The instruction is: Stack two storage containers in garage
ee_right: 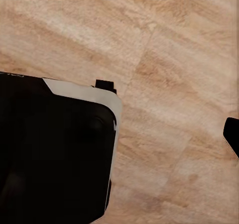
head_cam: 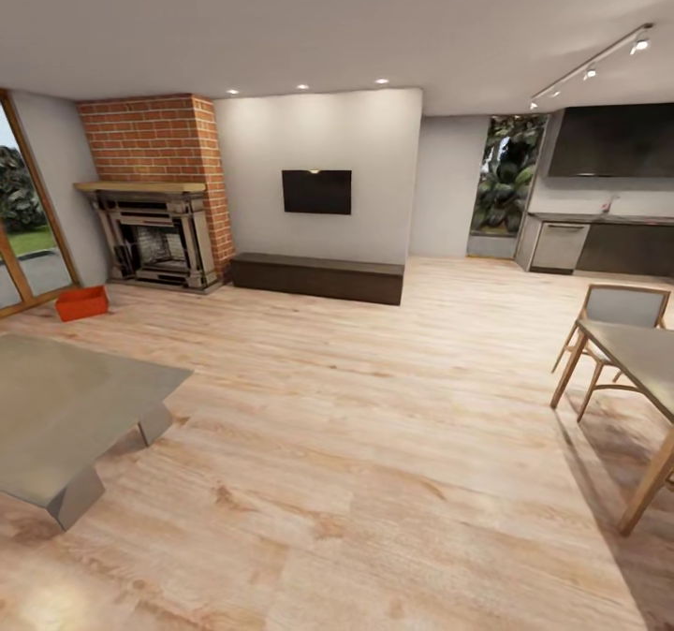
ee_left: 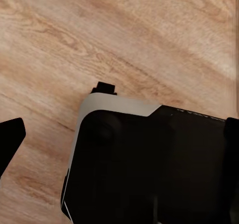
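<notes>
Jaws' opening can't be told on either arm; both wrist views show the robot's black base over wood floor. One red bin sits on the floor left of the brick fireplace, beside the window.

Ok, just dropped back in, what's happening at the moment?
Nothing is being handled yet. The robot stands in the living room on the wood floor, looking toward the brick fireplace. One red-orange storage container sits on the floor left of the fireplace, far off. Both wrist cameras look down at floor and the robot's dark base.
</notes>
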Available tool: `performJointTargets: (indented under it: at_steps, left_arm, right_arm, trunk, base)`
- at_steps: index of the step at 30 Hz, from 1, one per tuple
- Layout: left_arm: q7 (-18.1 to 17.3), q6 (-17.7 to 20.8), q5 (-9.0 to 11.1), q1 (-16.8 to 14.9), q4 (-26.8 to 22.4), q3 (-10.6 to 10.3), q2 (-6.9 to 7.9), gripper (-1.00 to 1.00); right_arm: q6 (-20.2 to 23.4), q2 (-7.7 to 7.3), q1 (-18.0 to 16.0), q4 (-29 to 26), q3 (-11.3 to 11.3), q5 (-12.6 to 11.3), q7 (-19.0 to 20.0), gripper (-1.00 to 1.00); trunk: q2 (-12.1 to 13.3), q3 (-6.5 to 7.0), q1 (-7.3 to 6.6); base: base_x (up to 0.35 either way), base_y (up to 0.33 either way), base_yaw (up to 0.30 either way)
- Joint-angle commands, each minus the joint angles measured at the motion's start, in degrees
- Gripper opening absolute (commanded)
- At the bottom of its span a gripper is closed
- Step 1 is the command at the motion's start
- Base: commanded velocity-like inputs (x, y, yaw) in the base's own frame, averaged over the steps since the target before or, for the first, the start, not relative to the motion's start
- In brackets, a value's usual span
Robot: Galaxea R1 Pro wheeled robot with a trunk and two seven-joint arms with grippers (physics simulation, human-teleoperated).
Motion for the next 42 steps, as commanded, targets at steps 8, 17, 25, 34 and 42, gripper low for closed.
performJointTargets:
  at_steps: [8, 17, 25, 34, 42]
  left_arm:
    - [0.1, 0.1, 0.4, 0.0, 0.0, -0.2, 0.05, 1.00]
    - [0.1, 0.1, 0.4, 0.0, 0.0, -0.2, -0.07, 1.00]
    - [0.1, 0.2, 0.4, 0.0, 0.0, -0.2, -0.05, 1.00]
    - [0.1, 0.1, 0.4, 0.0, 0.0, -0.2, 0.01, 1.00]
    - [0.1, -0.2, 0.4, 0.0, 0.0, -0.2, -0.11, 1.00]
  right_arm:
    - [-0.2, -0.07, -0.1, 0.2, 0.5, -0.5, -0.1, 1.00]
    - [0.2, -0.14, -0.1, 0.2, 0.5, -0.5, 0.0, 1.00]
    - [0.3, -0.15, -0.1, 0.2, 0.5, -0.5, 0.0, 1.00]
    - [0.4, -0.16, -0.1, 0.2, 0.5, -0.6, -0.1, 1.00]
    - [0.2, -0.12, -0.1, 0.2, 0.5, -0.6, -0.1, 1.00]
  trunk:
    - [-0.1, -0.11, 0.05]
    - [-0.1, -0.11, 0.05]
    - [-0.1, -0.11, 0.05]
    - [-0.1, -0.11, 0.05]
    - [-0.1, -0.11, 0.05]
  base:
    - [0.324, 0.000, 0.000]
    - [0.324, 0.000, 0.000]
    - [0.324, 0.000, 0.000]
    - [0.324, 0.000, 0.000]
    - [0.324, 0.000, 0.000]
